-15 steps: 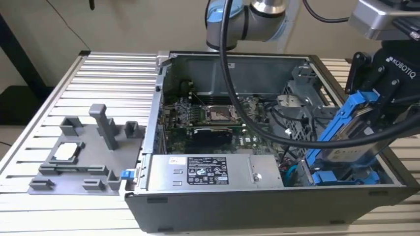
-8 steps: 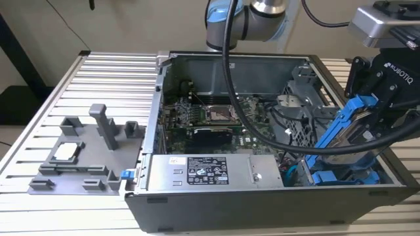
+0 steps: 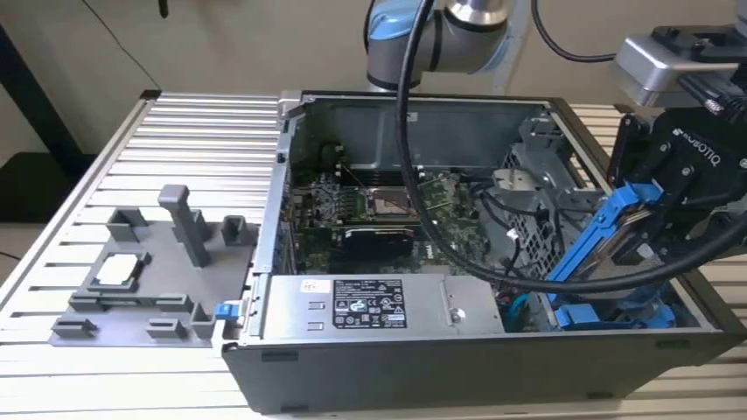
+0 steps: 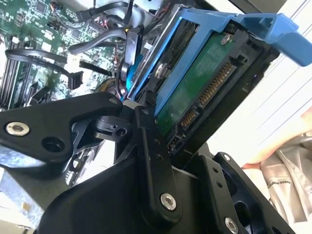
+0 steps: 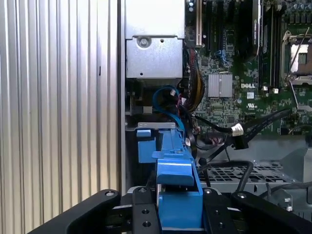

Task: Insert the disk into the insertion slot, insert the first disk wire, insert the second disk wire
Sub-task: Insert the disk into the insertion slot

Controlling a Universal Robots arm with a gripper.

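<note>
My gripper (image 3: pixel 642 229) is shut on the disk (image 3: pixel 596 236), a drive in a bright blue carrier. I hold it tilted, low end down, over the open computer case's near corner at the exterior view's right. In the second wrist view the disk's green circuit board (image 4: pixel 195 83) and connector pins face the camera between the black fingers (image 4: pixel 146 141). The insertion slot (image 5: pixel 146 141), a grey metal bay with blue rails, lies just ahead of the carrier (image 5: pixel 175 165) and slightly to one side. Loose black cables with connectors (image 5: pixel 237 130) rest in the case; I cannot tell which are the disk wires.
A grey labelled power-supply box (image 3: pixel 367 306) sits beside the slot along the case's front wall. The motherboard (image 3: pixel 386 206) fills the case floor. A perforated metal cage (image 3: pixel 531 210) stands behind the slot. A grey fixture (image 3: pixel 140 262) rests on the slatted table (image 3: pixel 117 157).
</note>
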